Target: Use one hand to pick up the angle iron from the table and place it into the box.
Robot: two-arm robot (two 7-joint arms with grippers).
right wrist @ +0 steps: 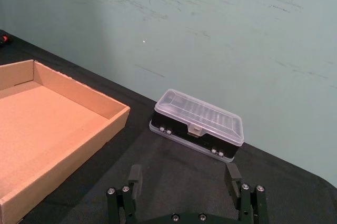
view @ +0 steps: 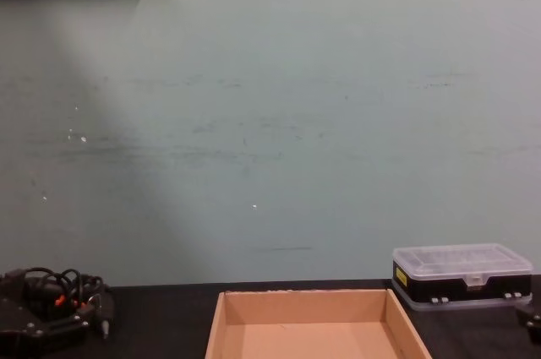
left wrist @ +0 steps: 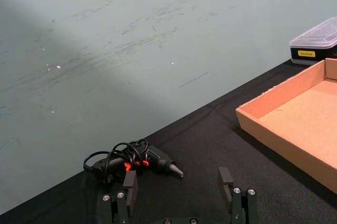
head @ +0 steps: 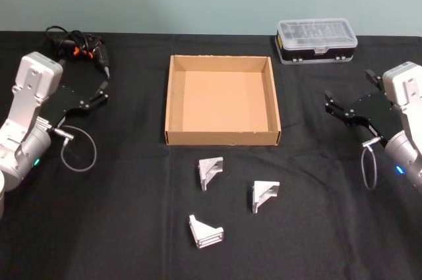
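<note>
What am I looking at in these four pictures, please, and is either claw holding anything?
This is a two-armed robot at a black table. The head view looks down from above. The chest view looks across the table from lower down. Each wrist view looks out past that arm's own claw. The left gripper and the right gripper hover at the table's two sides, both open and holding nothing. In the middle stands an empty cardboard box. In front of it, nearer the robot, lie three small metal angle irons. Farther back are a black case with a clear lid on the right and a corded hand tool on the left.
</note>
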